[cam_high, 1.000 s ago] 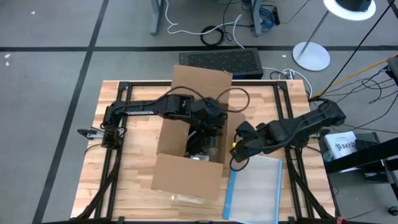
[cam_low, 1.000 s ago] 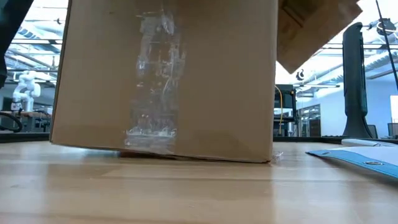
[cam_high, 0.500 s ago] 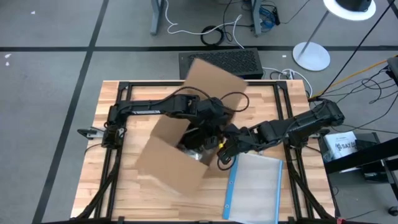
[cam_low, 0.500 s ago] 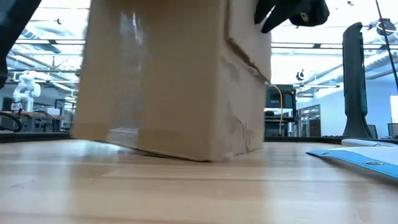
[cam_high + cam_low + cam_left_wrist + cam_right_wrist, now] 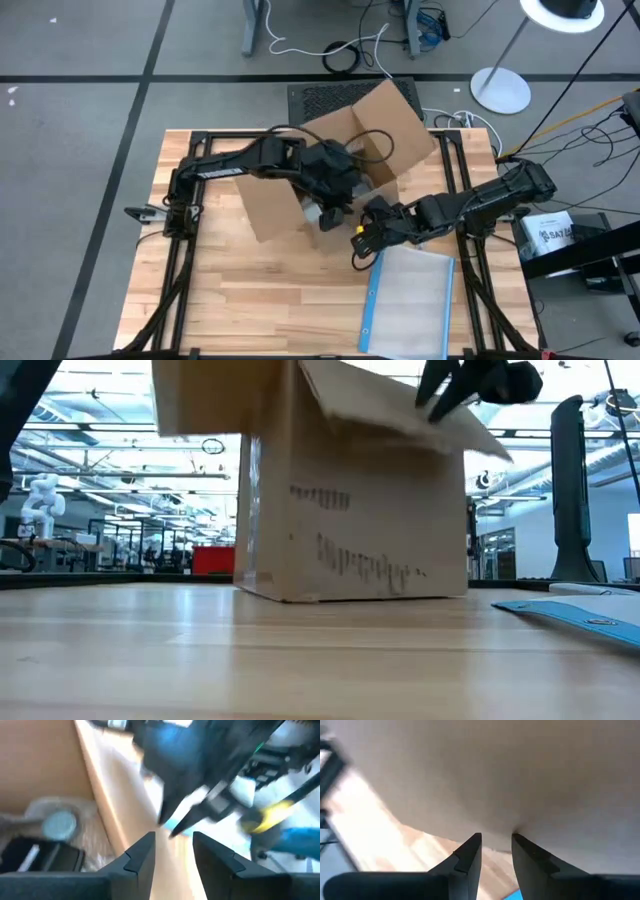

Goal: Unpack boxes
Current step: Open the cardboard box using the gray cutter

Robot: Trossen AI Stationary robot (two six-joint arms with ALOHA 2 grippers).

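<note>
The brown cardboard box (image 5: 270,205) stands on its bottom on the table, flaps open, with dark print on the side facing the low view (image 5: 350,530). My left gripper (image 5: 335,195) reaches from the left over its right-hand wall and is part open. Inside the box lie a bubble-wrapped item (image 5: 60,822) and a dark item (image 5: 45,860). My right gripper (image 5: 362,237) hovers just right of and nearer than the box, slightly open, its fingertips (image 5: 475,842) close to a cardboard face. Whether they touch it I cannot tell. My left gripper hovers above the box's flap (image 5: 167,865), neither finger inside the box. It comes slanting down from the table's left. The box stands upright on the table.
A clear plastic pouch with a blue edge (image 5: 410,300) lies flat near the right near corner. A black grille-topped unit (image 5: 350,97) sits on the floor beyond the far edge. Bare wood lies along the table's near and left parts (image 5: 200,300).
The box has been swung clockwise as seen from above and dragged toward the far edge, with my left gripper staying nearly still above it. Its flaps have swung round too. My right gripper has moved left, toward the box.
</note>
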